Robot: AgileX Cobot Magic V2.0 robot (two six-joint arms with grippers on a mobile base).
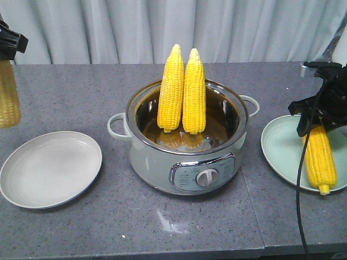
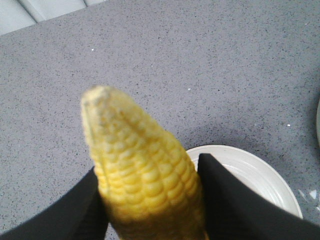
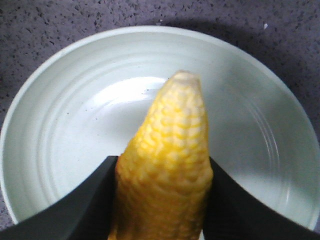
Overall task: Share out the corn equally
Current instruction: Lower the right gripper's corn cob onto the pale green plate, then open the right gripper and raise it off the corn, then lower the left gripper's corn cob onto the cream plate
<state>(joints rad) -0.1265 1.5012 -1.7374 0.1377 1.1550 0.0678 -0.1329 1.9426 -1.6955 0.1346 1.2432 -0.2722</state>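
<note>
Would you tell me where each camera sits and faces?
Front view: above the near edge of the table, facing pot and curtain; left gripper, right gripper at the edges.
Left wrist: behind the fingers, looking down past left cob onto white plate.
Right wrist: likewise, past right cob onto green plate.
Shared: front view shows both plates too.

corn [image 1: 194, 92] yellow | pot [image 1: 152, 162] pale green | left plate [image 1: 49, 168] white | table [image 1: 190, 227] speckled grey

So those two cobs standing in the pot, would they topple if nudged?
Likely: the cobs stand on end, tall above the pot, so a nudge could tip them. Round and tapered, they'd probably roll in a curve. They look stiff, unlikely to bend.
</note>
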